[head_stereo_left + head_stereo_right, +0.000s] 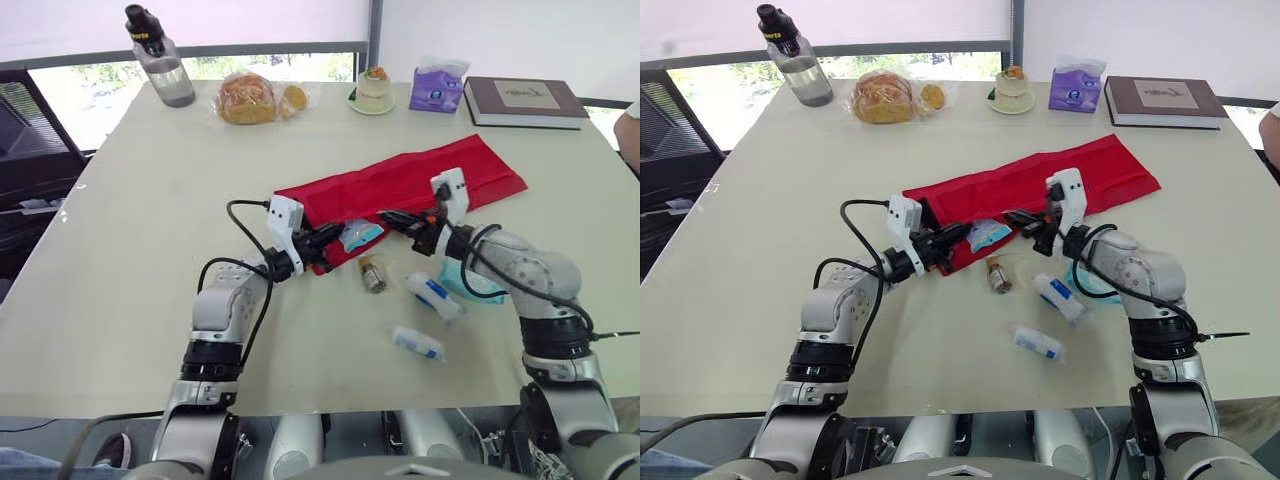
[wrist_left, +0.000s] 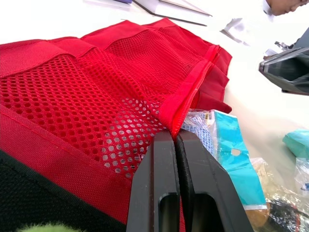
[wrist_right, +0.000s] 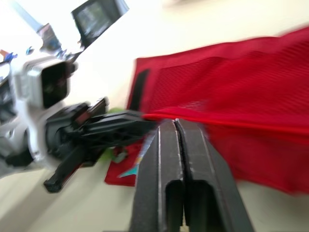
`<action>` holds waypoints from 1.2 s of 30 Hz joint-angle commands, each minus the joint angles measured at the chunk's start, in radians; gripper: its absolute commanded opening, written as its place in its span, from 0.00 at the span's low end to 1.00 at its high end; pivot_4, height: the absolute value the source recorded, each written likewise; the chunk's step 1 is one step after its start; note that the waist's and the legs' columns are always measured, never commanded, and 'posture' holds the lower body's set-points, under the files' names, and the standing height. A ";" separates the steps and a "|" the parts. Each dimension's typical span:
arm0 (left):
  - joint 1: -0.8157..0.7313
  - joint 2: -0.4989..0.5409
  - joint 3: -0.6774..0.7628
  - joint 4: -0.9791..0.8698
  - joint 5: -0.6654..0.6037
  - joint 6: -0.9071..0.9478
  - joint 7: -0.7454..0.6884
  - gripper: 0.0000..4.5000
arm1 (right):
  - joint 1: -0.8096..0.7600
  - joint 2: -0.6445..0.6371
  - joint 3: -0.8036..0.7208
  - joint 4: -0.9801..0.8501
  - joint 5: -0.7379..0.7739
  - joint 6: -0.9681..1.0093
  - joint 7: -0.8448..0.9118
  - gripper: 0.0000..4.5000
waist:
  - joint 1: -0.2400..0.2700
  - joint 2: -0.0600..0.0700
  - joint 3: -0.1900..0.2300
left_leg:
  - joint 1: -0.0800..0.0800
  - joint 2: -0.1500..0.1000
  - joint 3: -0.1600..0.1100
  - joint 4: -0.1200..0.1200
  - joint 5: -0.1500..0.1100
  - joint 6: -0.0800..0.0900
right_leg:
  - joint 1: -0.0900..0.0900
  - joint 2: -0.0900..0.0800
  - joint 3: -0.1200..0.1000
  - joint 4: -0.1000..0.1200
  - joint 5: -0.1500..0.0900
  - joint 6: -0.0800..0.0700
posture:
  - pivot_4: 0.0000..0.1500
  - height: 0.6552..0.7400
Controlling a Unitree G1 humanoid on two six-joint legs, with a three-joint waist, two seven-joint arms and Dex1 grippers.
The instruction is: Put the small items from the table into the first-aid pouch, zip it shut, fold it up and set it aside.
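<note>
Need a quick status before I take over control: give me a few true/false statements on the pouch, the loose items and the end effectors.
1. The left end effector is shut on the hem of the red pouch. True.
2. The pouch is folded up and set aside. False: it lies spread out, unfolded, in the middle of the table.
3. Every small item is inside the pouch. False: a small bottle and a white packet lie on the table beside it.
4. A water bottle stands near the table's far left corner. True.
</note>
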 commanded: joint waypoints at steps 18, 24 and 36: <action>-0.002 0.003 -0.061 -0.044 0.008 -0.022 -0.039 0.00 | -0.086 0.070 0.228 0.165 -0.344 -0.203 0.012 0.01 | 0.002 0.000 0.000 | 0.000 0.000 0.000 0.000 0.000 0.000 | 0.000 -0.001 0.000 -0.001 0.000 0.000 | 1.00 1.00; 0.004 0.003 -0.084 -0.052 0.013 -0.030 -0.047 0.00 | -0.157 0.192 0.193 0.312 -0.400 -0.296 -0.076 0.01 | 0.002 0.000 0.000 | 0.000 0.000 0.000 0.000 0.000 0.000 | 0.000 -0.002 0.000 -0.001 0.001 0.000 | 1.00 1.00; 0.007 0.007 -0.090 -0.053 0.014 -0.033 -0.053 0.00 | -0.169 0.303 0.111 0.422 -0.465 -0.458 -0.170 0.01 | -0.001 0.000 0.000 | 0.000 0.000 -0.004 0.000 0.000 0.000 | 0.000 -0.002 0.001 0.001 0.001 0.000 | 1.00 1.00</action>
